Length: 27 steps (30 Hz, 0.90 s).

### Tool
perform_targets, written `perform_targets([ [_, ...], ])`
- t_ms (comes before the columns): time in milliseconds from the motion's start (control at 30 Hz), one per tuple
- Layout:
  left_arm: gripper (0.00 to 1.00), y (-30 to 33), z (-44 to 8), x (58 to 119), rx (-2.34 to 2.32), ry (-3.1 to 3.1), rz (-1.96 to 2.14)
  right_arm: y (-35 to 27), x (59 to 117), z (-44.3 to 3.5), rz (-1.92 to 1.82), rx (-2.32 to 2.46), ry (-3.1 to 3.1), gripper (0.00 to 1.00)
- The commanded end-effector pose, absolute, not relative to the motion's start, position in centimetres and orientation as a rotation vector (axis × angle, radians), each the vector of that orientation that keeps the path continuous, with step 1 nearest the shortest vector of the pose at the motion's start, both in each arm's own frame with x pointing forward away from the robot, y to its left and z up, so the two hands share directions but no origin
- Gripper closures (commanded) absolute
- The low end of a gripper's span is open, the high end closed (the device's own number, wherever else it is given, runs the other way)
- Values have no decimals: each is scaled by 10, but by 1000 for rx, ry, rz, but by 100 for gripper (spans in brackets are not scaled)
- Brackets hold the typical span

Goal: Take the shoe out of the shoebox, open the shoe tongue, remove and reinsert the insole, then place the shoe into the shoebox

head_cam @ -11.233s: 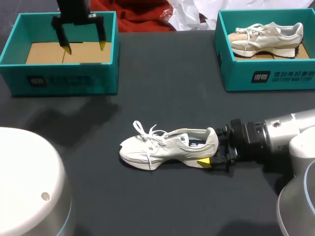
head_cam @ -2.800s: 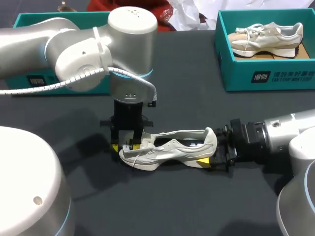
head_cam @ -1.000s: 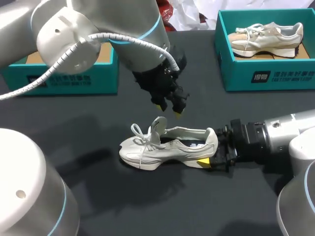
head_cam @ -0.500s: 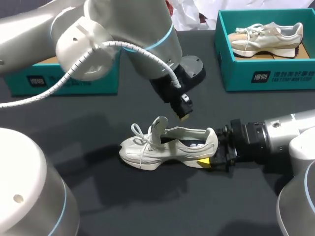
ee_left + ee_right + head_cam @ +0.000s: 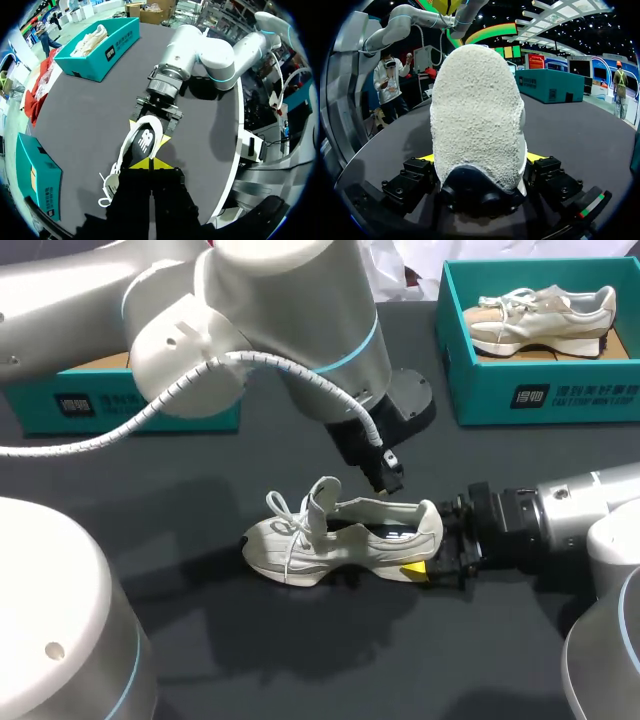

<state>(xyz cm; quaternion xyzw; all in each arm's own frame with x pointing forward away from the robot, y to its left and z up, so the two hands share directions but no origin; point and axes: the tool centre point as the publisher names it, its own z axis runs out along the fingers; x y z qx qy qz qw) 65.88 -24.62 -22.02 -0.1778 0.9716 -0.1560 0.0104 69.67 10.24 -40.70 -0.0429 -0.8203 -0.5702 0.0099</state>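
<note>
Right hand point(image 5: 481, 158) clamps shoe point(image 5: 335, 537) heel; left hand point(image 5: 150, 163) pinched closed above shoe opening.

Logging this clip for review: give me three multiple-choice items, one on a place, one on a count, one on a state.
1. How many teal shoeboxes are on the table? A one; B two; C three.
2. Where is the shoe that the right gripper holds? A in the left shoebox; B in the right shoebox; C on the table.
3. How is that shoe's tongue? A raised; B flat; C missing.
Key: 1 B: one stands at each side. 2 C: it lies on the bare tabletop. 3 A: it stands upright.
</note>
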Motion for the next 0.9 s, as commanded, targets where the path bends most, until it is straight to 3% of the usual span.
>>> perform_targets([
  [33, 100, -247, -245, 668, -425, 3093, -572, 103, 696, -407, -1775, -135, -2564, 100],
  [533, 100, -249, -264, 674, -387, 3123, -448, 103, 696, -407, -1775, -135, -2564, 100],
  [900, 100, -251, -297, 678, -105, 3139, -539, 103, 696, -407, -1775, -135, -2564, 100],
])
